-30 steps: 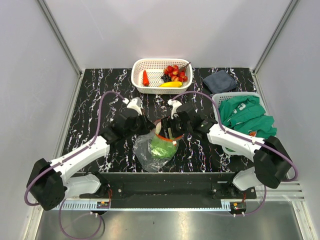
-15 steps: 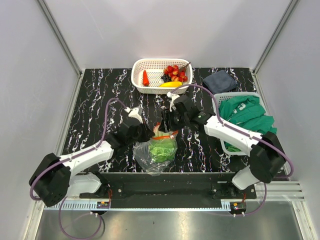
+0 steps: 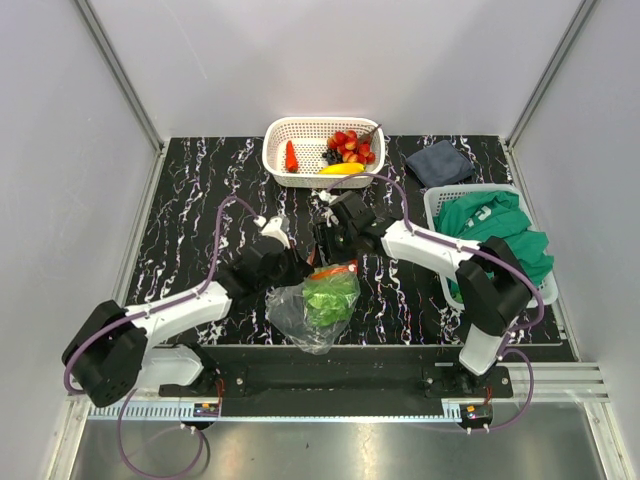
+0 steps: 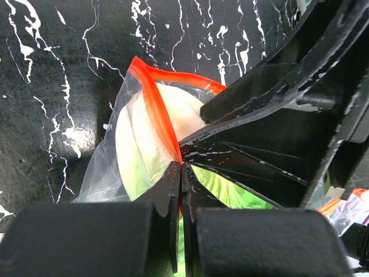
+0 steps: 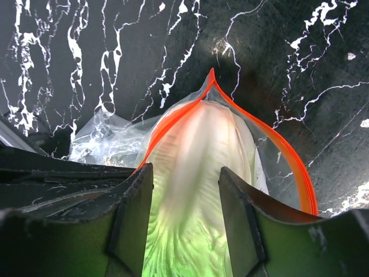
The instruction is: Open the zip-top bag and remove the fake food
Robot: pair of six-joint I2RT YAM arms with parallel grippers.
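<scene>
Left wrist alone shows left hand (image 4: 180, 168) clamped on zip-top bag (image 4: 112, 164); right hand (image 5: 184, 173) apart.

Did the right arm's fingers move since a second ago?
Yes. In the top view, the right fingers shifted only slightly left. They are still above the zip-top bag.

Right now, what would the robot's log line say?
zip-top bag: open, lettuce inside | left jaws: shut on its orange rim | right jaws: open over lettuce
</scene>
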